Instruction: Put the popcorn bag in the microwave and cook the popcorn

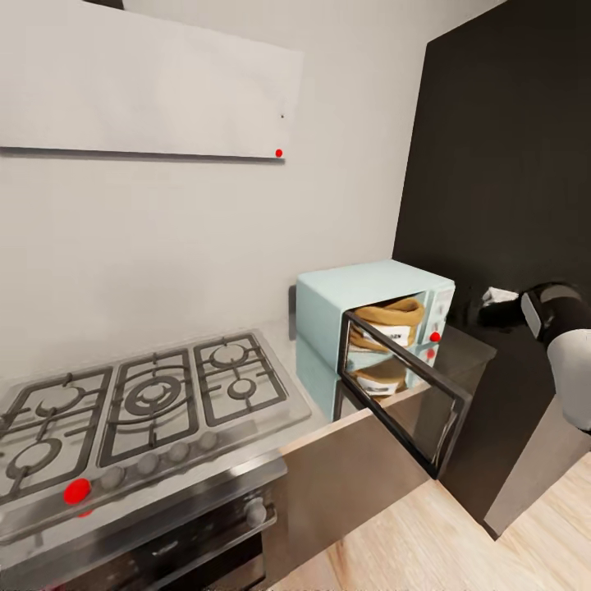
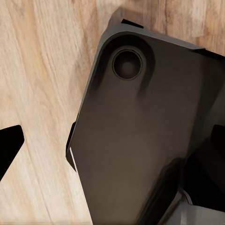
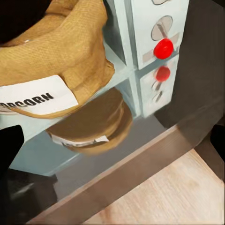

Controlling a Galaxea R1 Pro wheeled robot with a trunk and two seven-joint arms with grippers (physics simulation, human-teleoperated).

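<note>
The pale blue microwave [image 1: 361, 312] stands on the grey countertop [image 1: 460, 349] to the right of the hob, with its dark glass door [image 1: 410, 394] swung wide open. The brown popcorn bag [image 1: 392, 322] sits upright inside it, white label facing out. In the right wrist view the bag [image 3: 61, 51] is close, beside the microwave's knob panel [image 3: 159, 33] with its red dot. My right gripper [image 3: 112, 145] is open in front of the bag and holds nothing. My left gripper [image 2: 112, 145] is open over the floor beside my dark base. The popcorn itself is hidden.
A gas hob [image 1: 139, 402] with a red dot sits left of the microwave, above a built-in steel oven [image 1: 164, 550]. A tall dark cabinet [image 1: 501, 148] rises behind my right arm [image 1: 562, 328]. The shiny counter mirrors the bag. Light wood floor [image 1: 427, 550] lies below.
</note>
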